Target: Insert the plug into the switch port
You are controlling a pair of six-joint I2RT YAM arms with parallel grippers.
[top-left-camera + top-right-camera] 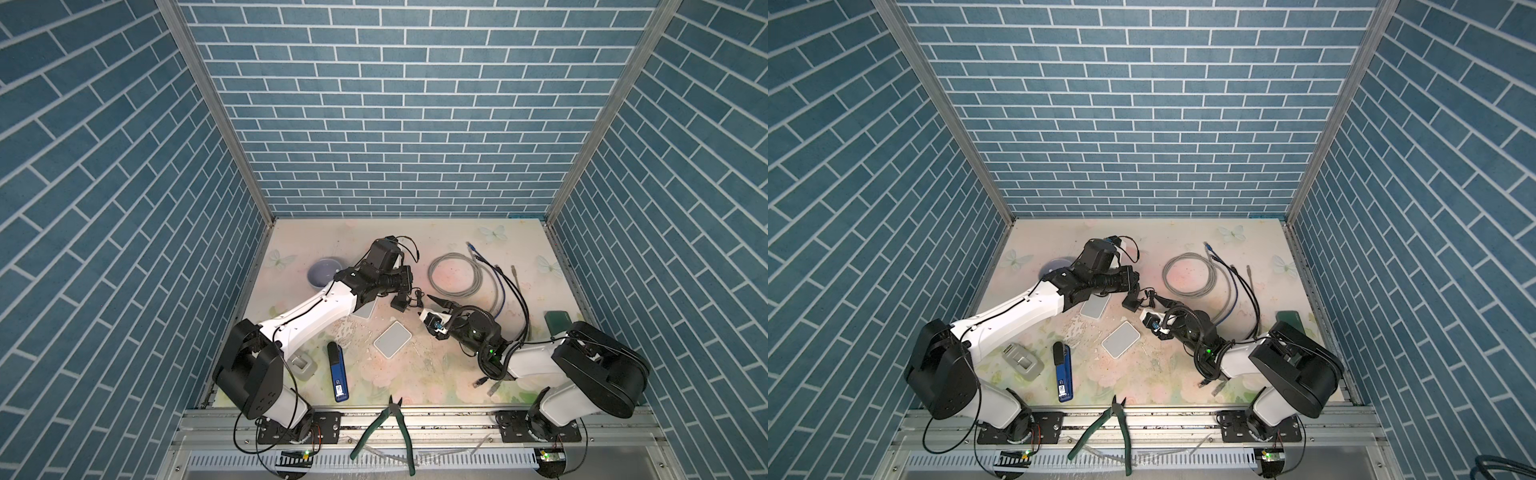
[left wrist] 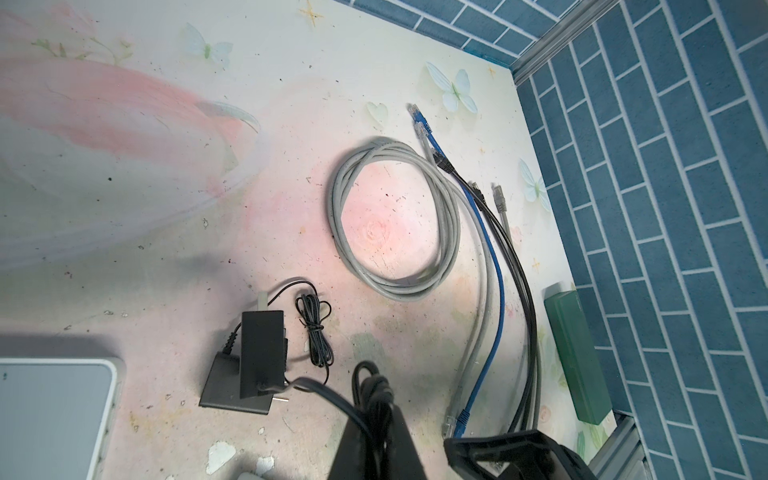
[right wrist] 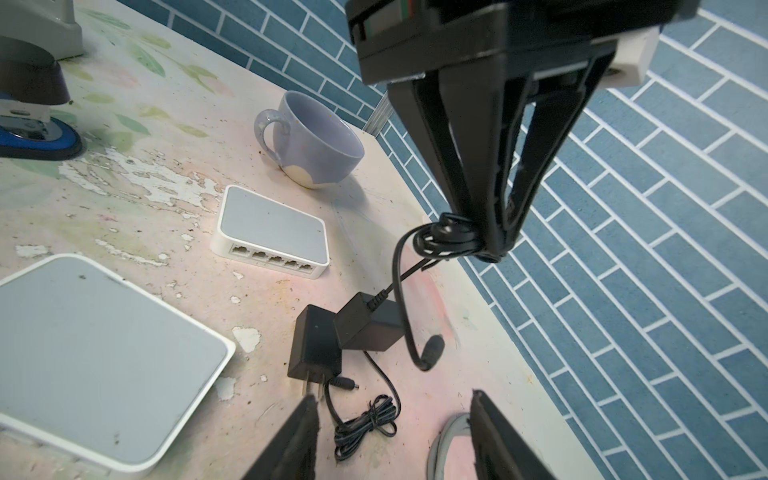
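The black barrel plug (image 3: 432,351) dangles above mid-table on its bundled cord (image 3: 446,239). The white five-port switch (image 3: 272,232) lies flat just left, ports (image 3: 272,259) facing the plug.

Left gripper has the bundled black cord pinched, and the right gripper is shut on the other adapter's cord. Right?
Not quite. The right gripper is open, its jaws apart near the other adapter's cord, holding nothing; the right wrist view shows it. The left gripper does pinch the bundled black cord.

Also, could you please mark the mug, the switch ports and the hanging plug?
mug (image 3: 311,162): right wrist view, wall
switch ports (image 3: 276,260): right wrist view, middle port
hanging plug (image 3: 433,350): right wrist view, sleeve
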